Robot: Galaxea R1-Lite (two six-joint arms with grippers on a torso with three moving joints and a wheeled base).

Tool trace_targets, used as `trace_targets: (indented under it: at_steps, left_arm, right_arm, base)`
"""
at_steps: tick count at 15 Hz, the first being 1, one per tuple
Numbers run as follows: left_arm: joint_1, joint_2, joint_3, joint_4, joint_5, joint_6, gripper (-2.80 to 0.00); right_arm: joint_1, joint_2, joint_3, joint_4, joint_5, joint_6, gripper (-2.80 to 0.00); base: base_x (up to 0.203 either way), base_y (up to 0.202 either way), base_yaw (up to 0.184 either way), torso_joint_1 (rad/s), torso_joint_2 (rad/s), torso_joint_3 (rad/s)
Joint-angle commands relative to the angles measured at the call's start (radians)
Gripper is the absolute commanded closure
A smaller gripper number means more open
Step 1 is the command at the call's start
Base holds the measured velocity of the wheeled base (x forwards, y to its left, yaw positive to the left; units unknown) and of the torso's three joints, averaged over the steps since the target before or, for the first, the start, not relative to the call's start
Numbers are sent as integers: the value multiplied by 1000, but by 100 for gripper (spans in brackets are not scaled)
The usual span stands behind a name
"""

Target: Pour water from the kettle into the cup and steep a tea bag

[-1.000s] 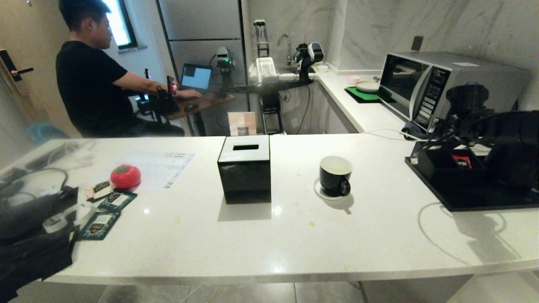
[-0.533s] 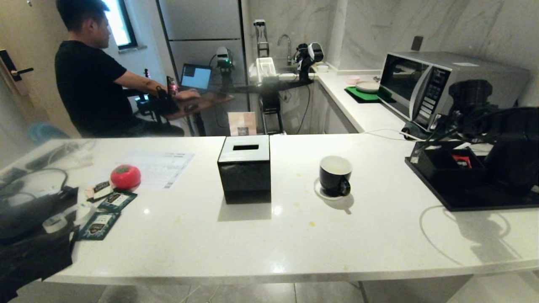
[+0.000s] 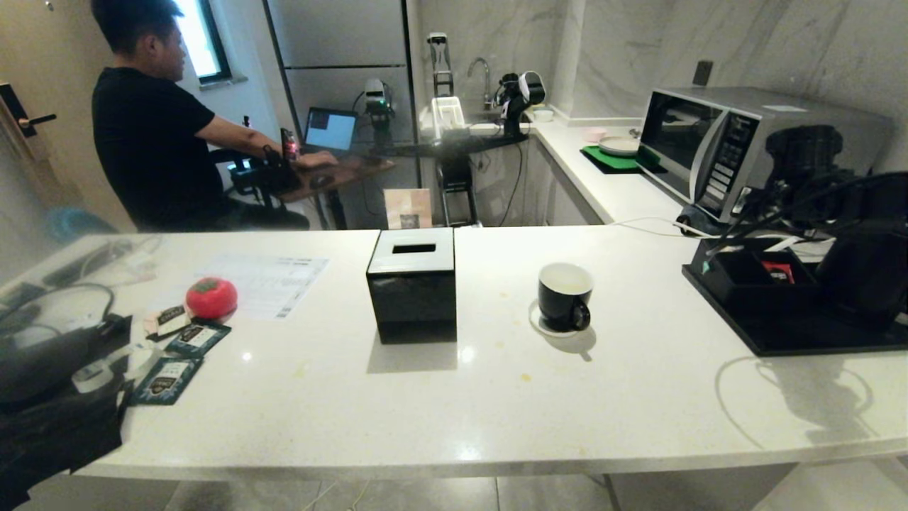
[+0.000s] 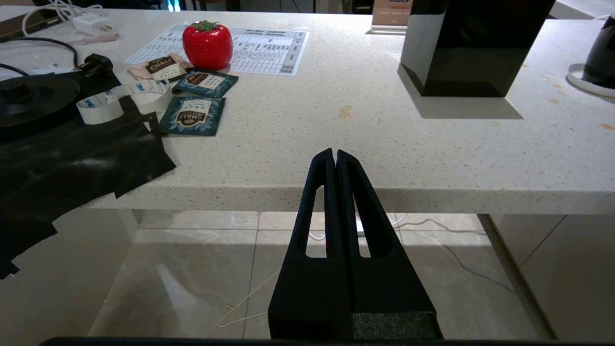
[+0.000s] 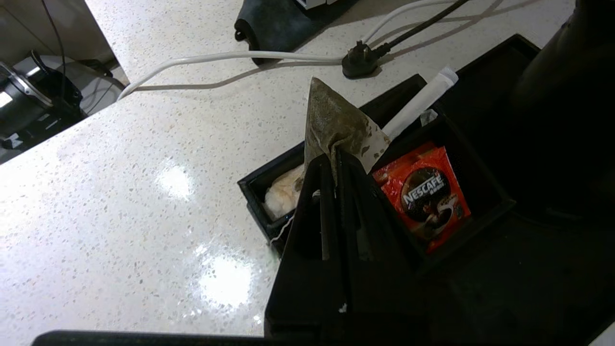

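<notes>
White speckled worktop [image 3: 440, 397] in a marble-walled kitchen, person seated at a desk behind it, left end effector [image 4: 335, 156] pressed closed above the level of the worktop's near edge, cup [image 3: 564, 296] on its saucer mid-worktop, right end effector [image 5: 335, 156] pinching a tea bag [image 5: 338, 127] above the black tray [image 3: 780, 333] at the worktop's right end.

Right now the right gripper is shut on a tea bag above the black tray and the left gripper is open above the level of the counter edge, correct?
Not quite. The left gripper is shut, fingers pressed together, as the left wrist view shows. The rest holds: the right gripper is shut on the tea bag above the black tray.
</notes>
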Motion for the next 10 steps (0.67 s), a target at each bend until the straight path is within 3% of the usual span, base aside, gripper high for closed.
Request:
trace_targets:
  at_steps: [1,10]
  left_arm:
    - [0,0,0,0,1,-1,0]
    - [0,0,0,0,1,0,0]
  right_arm:
    - [8,-33,24,2,-3,19,0]
    - [42,-147,133,-8,-3,32,0]
  base:
    - [0,0,0,0,0,0]
    - [0,0,0,0,0,0]
